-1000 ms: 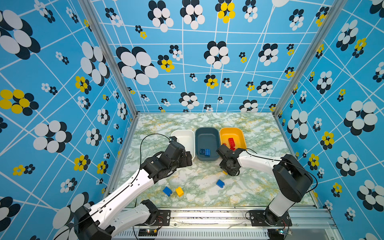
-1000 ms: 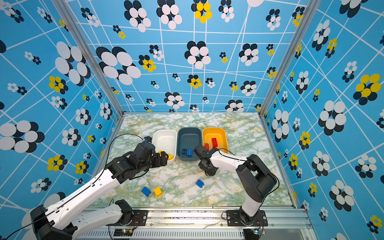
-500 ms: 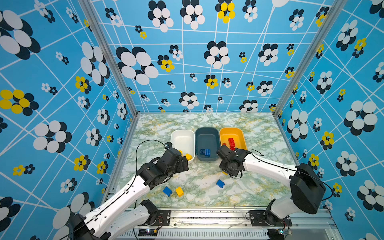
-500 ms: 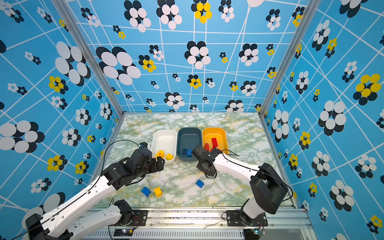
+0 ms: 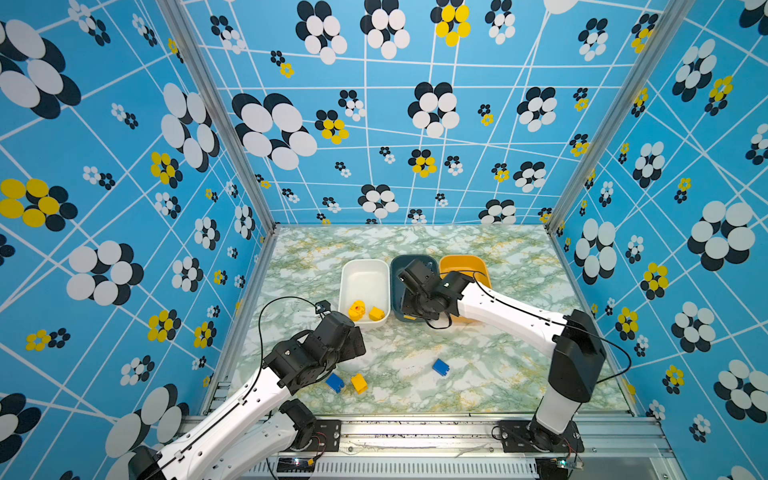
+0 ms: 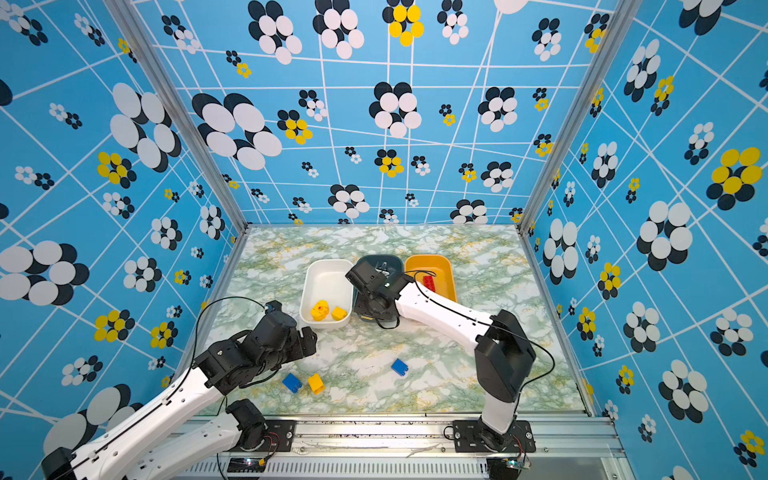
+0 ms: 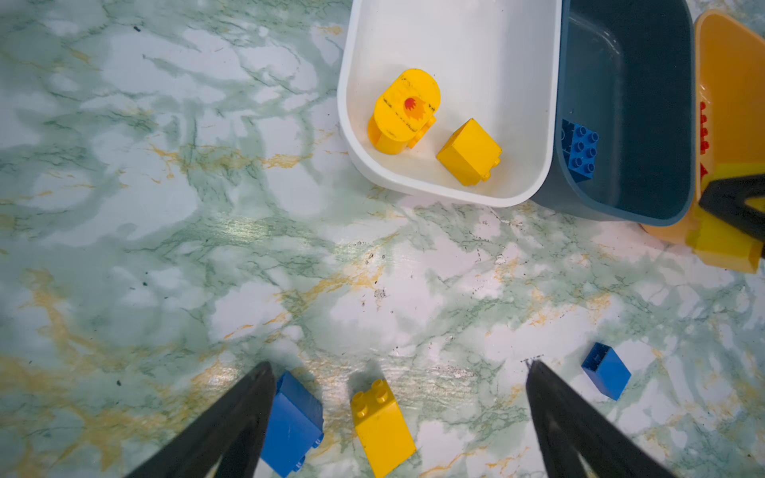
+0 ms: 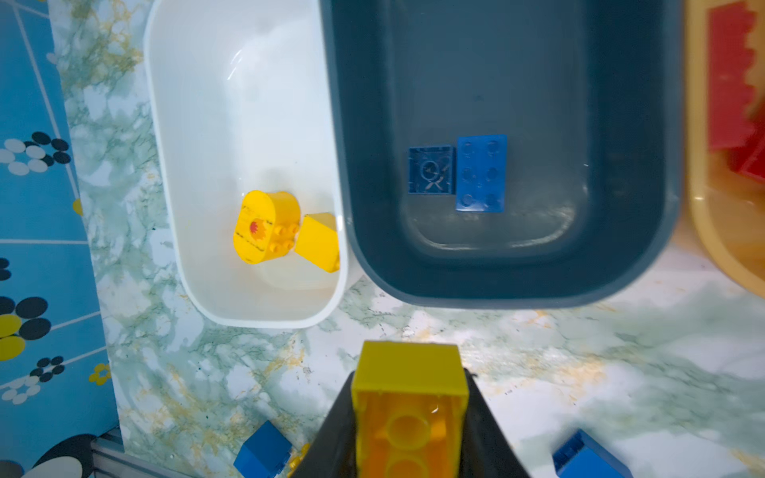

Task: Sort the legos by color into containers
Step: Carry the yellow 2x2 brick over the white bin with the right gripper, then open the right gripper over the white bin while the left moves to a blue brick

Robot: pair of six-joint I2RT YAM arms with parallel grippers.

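Carrying a small yellow studded plastic brick (image 8: 407,364), hollow underside turned to the wrist camera, clenched in the right end effector (image 8: 410,389). Hanging over the green-marbled tabletop (image 7: 207,248), just in front of the near rim of the dark slate rounded plastic tub (image 8: 496,291): the wrong home, judging by the 2 blue bricks (image 8: 482,174) lying inside. Belongs, by colour, in the white rounded plastic tub (image 8: 265,323) set against the slate one's side, already holding 2 yellow pieces, 1 round-ended block (image 8: 265,225) with a red mark and 1 near-cube (image 8: 316,242). Best to travel sideways until fully past the 2 touching rims, centre over bare white floor clear of both pieces, sink low between the walls, and only then let go; dropped from height or across a rim, likely to bounce out or tumble among the blues. No business with the yellow-orange plastic tub (image 8: 712,256) and its red bricks (image 8: 732,82). Hovering with the left end effector (image 7: 399,366) splayed wide and empty above a loose yellow oblong brick (image 7: 383,426) lying just beside a blue brick (image 7: 294,422). Straddle only 1 of that pair before closing.
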